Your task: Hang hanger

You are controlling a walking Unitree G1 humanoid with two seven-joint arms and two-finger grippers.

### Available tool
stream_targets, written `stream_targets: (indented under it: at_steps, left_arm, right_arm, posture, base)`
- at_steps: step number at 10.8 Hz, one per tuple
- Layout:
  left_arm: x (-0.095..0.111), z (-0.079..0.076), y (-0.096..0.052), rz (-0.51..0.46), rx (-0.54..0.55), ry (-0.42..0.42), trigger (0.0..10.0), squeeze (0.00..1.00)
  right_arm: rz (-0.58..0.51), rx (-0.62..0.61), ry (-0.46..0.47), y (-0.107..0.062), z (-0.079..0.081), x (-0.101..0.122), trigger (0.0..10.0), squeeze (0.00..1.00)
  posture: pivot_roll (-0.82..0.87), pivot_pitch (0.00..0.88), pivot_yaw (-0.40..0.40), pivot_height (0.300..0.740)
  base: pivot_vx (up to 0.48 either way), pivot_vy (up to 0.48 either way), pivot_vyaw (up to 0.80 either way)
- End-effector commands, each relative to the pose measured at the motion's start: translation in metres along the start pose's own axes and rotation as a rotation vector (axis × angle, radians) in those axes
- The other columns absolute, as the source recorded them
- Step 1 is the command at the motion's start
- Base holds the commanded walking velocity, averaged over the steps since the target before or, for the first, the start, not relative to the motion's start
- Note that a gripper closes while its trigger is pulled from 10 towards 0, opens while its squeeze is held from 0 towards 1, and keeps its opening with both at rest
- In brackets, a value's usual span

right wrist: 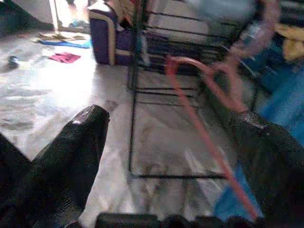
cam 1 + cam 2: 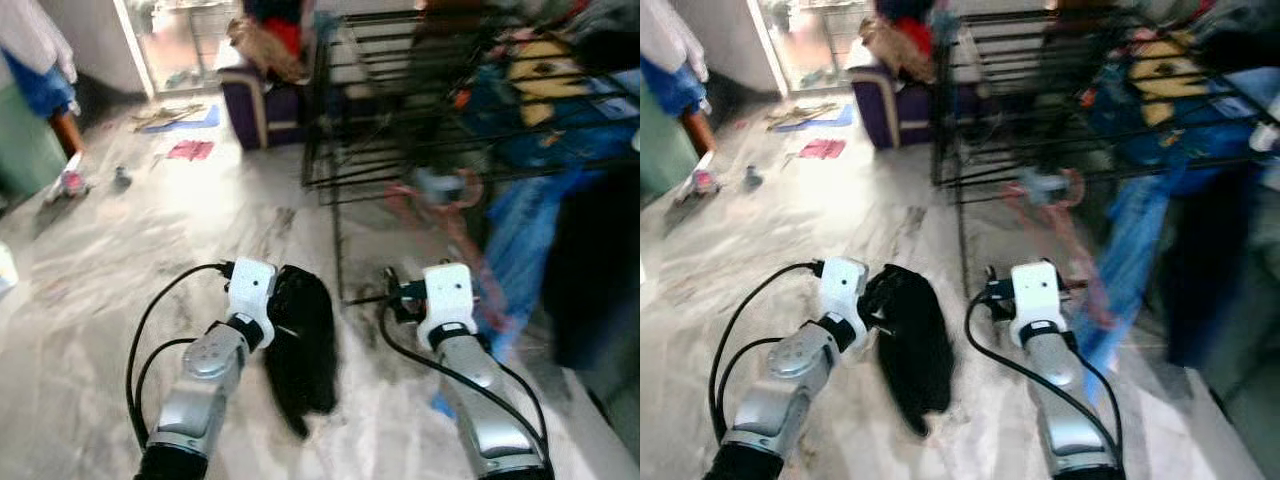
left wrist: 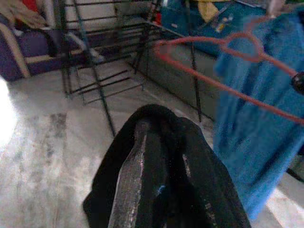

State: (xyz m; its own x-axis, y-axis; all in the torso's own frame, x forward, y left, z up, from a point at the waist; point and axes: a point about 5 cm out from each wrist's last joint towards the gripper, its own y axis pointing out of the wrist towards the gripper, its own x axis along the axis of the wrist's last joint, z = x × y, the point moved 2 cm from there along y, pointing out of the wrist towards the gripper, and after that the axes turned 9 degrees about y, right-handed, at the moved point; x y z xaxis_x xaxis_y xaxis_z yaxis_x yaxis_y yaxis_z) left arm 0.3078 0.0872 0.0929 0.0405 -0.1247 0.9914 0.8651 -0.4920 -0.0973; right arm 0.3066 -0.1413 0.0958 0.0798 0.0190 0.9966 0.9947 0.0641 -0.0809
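A thin pink hanger slants in front of the black wire drying rack. Its hook end is blurred near the rack's lower bars. My right gripper is open, its fingers wide apart. The hanger's bar runs between them, closer to one finger; I cannot tell whether it touches. My left gripper is held low over the floor. A black garment hangs from it and drapes over its fingers.
A blue cloth hangs off the rack on the right, among other clothes. A purple seat stands beyond the rack's left end. Small items and a pink rag lie on the marble floor. White and blue clothes hang far left.
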Motion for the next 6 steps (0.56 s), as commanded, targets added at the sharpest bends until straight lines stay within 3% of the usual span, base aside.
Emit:
stream_targets:
  at_steps: [1, 2, 6]
  left_arm:
    - [0.0115, -0.0013, 0.0050, -0.038, -0.011, 0.015, 10.0, 0.00]
    - [0.0121, -0.0007, 0.0055, -0.040, -0.007, 0.019, 10.0, 0.00]
    - [0.0136, 0.0072, 0.0045, -0.057, 0.027, -0.040, 10.0, 0.00]
  right_arm:
    - [-0.003, -0.008, 0.008, 0.0004, -0.0031, 0.0032, 10.0, 0.00]
    - [0.000, -0.011, -0.003, 0.0003, -0.0033, 0.0026, 10.0, 0.00]
    - [0.007, 0.006, 0.009, -0.0007, 0.0004, 0.0010, 10.0, 0.00]
  posture:
    - [-0.07, 0.031, 0.017, 0.740]
    - [-0.07, 0.031, 0.018, 0.740]
    - [-0.06, 0.031, 0.016, 0.740]
  base:
    - [0.000, -0.454, 0.00]
    - [0.000, -0.450, 0.00]
    - [0.000, 0.000, 0.00]
